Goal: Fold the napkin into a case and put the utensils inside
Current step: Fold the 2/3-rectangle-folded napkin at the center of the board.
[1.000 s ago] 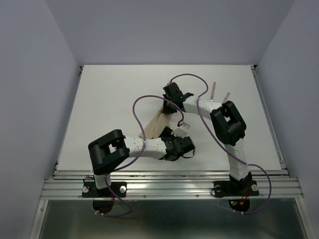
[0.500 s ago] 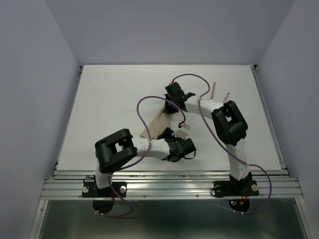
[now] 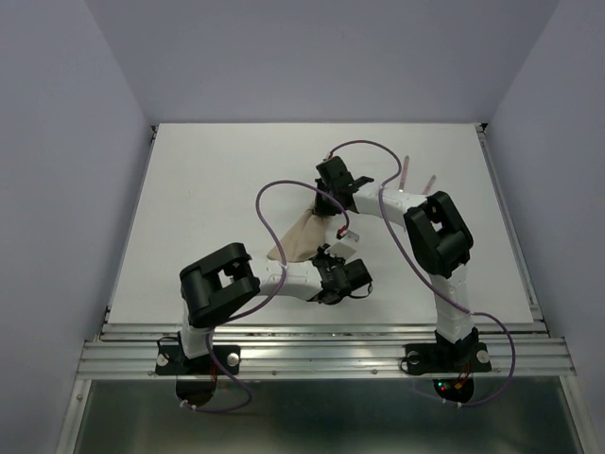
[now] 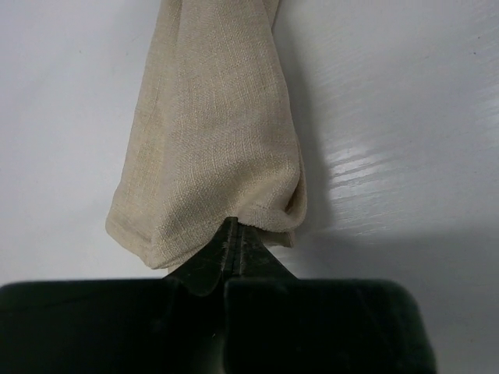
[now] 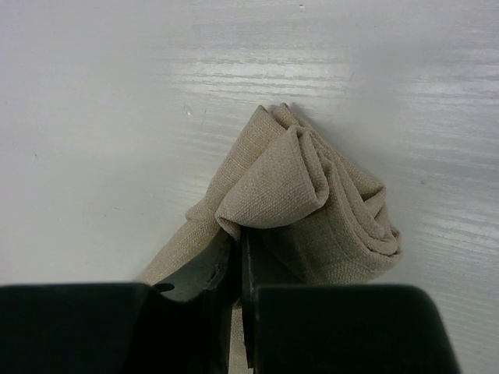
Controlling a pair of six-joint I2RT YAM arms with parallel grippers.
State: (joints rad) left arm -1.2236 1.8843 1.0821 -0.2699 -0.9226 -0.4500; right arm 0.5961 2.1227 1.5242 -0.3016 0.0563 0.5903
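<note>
The tan napkin (image 3: 301,238) lies bunched in a narrow strip in the middle of the table, stretched between my two grippers. My left gripper (image 3: 324,253) is at its near end. In the left wrist view its jaws (image 4: 234,227) are pressed together with the napkin's (image 4: 210,140) hem pinched at their tips. My right gripper (image 3: 322,198) is at the far end, shut on a folded corner (image 5: 242,232) of the napkin (image 5: 320,202), which piles in rolls beside it. The two utensils, pink-handled (image 3: 404,173) (image 3: 428,182), lie at the back right, apart from the cloth. No case shape shows.
Purple cables loop over both arms above the cloth. The right arm's elbow (image 3: 437,235) stands near the utensils. The white table (image 3: 208,208) has a metal rail along its near edge (image 3: 321,331), and grey walls stand on three sides.
My left gripper was open and has shut on the napkin's near end. The left arm's elbow has shifted slightly right. The right gripper keeps its hold at the far end.
</note>
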